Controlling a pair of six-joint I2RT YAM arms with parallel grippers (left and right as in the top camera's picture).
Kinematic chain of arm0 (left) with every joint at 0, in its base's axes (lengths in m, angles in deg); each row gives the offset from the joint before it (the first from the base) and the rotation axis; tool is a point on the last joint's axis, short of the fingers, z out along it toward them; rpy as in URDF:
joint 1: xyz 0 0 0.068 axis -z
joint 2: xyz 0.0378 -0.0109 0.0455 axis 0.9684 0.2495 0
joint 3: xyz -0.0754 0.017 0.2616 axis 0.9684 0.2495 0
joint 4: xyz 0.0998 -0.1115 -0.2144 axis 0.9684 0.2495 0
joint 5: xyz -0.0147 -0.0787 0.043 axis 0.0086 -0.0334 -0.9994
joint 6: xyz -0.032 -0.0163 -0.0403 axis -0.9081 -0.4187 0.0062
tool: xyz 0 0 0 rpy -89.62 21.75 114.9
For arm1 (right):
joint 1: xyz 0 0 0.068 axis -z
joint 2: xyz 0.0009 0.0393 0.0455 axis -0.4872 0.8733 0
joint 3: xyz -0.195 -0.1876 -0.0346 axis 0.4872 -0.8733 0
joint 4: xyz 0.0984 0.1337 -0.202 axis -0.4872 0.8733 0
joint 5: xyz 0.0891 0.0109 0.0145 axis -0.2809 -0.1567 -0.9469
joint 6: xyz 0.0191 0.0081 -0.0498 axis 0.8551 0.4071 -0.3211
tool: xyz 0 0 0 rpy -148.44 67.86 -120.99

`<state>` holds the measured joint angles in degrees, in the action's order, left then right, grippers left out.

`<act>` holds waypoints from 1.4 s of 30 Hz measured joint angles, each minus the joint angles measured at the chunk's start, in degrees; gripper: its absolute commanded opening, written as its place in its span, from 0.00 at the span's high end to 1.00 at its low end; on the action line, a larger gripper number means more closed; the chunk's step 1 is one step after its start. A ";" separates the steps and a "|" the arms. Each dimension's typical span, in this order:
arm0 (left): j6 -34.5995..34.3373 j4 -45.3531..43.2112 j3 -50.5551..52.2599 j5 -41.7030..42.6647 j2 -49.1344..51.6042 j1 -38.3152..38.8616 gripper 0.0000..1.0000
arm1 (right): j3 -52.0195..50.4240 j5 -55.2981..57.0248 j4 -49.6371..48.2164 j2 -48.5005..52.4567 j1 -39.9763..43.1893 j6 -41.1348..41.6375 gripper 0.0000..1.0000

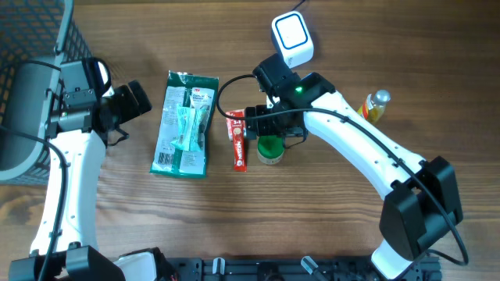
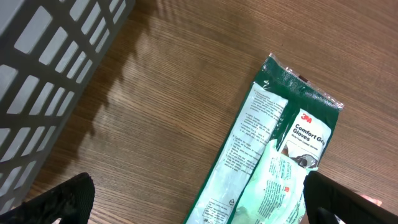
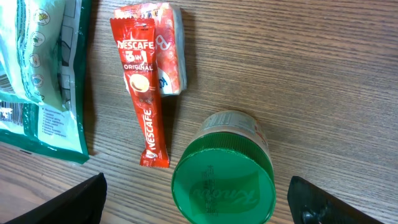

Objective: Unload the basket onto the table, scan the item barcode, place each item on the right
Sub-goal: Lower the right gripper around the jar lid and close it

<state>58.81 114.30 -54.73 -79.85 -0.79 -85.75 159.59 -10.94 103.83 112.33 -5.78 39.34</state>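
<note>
Jar pickup: pre-grasp position.
Right jaws stand apart, straddling the upright green-lidded jar (image 3: 222,183) on the tabletop (image 3: 311,74) without touching it, evidently set to grip it and carry its label to the scanner (image 1: 292,35) beyond the jar. Left jaws, also apart, hover beside the glove pack (image 2: 273,155), past the sachet (image 3: 143,99) beside the jar.

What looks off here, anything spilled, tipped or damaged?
Nothing spilled or damaged. The Nescafe sachet lies partly over a second small packet; the green-lidded jar stands upright. The yellow bottle may be on its side; can't tell.
</note>
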 measured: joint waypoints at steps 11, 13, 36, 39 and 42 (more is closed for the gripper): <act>0.00 0.00 0.00 0.00 0.00 0.00 0.00 | 0.00 0.00 0.02 0.00 0.00 0.00 0.07; 0.00 0.00 0.00 0.00 0.00 0.00 0.00 | 0.00 0.00 0.00 0.00 0.00 0.00 0.07; 0.00 0.00 0.00 0.02 0.00 0.00 0.00 | 0.00 3.10 3.39 0.00 -0.31 6.01 0.00; 0.00 0.00 0.00 0.00 0.00 0.00 0.00 | 0.00 4.81 3.56 0.00 -1.62 7.06 0.00; 0.00 0.00 0.00 0.02 0.00 0.00 0.00 | 0.00 7.30 4.22 0.00 -4.00 8.85 0.00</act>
<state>58.81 114.30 -54.73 -79.83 -0.79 -85.75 159.59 -3.64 108.05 112.33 -9.78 48.20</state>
